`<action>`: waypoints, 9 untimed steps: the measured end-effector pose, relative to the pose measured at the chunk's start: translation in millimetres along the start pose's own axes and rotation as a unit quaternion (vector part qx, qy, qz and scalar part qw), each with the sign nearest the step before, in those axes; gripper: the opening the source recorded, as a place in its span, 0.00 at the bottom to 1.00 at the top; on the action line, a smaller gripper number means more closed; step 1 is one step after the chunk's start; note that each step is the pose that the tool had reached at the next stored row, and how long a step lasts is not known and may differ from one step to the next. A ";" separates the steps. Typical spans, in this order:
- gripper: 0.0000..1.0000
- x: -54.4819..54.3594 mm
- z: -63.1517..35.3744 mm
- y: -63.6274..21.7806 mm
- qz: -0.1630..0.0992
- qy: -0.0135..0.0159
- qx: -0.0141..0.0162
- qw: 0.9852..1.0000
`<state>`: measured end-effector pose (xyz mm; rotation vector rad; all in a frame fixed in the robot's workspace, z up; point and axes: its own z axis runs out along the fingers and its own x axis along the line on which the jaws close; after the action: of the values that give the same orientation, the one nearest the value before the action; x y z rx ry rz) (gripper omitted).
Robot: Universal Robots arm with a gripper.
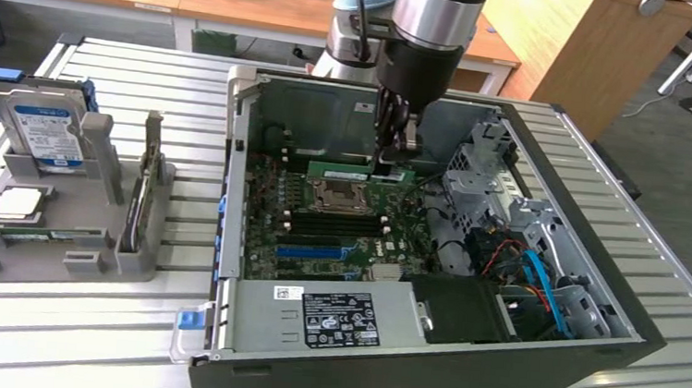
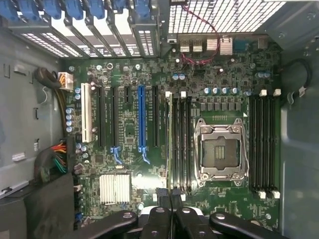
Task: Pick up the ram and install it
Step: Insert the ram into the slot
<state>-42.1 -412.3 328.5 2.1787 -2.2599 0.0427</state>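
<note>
The ram [image 1: 355,171] is a thin green stick with a white sticker. It is held on edge in the air over the memory slots on the near side of the processor socket [image 1: 338,196] on the motherboard, inside the open computer case [image 1: 581,351]. In the wrist view the ram [image 2: 170,144] appears edge-on beside the socket [image 2: 221,152], running straight in between my black fingertips [image 2: 163,195]. My gripper [image 1: 395,153] reaches down into the case and is shut on the end of the ram nearest the drive cage; its tips [image 2: 170,196] sit close together around the stick.
A grey fixture [image 1: 69,260] on the slatted table at the exterior view's left holds a blue-labelled hard drive [image 1: 48,126] and a silver-topped processor chip [image 1: 22,204]. The case also holds the power supply [image 1: 330,318], cables [image 1: 538,274] and a drive cage [image 1: 484,172].
</note>
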 end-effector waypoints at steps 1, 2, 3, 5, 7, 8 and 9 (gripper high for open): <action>0.12 0.0 1.8 0.1 0.000 0.000 0.000 1.000; 0.12 -0.1 3.6 0.3 0.000 0.000 0.000 1.000; 0.12 -0.1 5.6 0.4 0.000 0.000 0.001 1.000; 0.12 -0.2 9.1 0.8 0.000 0.000 0.001 1.000; 0.12 -0.3 12.7 1.3 0.000 0.000 0.001 1.000; 0.12 -0.3 14.5 1.6 0.000 0.000 0.001 1.000; 0.12 -0.3 16.4 1.9 0.000 0.000 0.001 1.000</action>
<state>-43.7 -412.2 312.0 2.1799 -2.2612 0.0454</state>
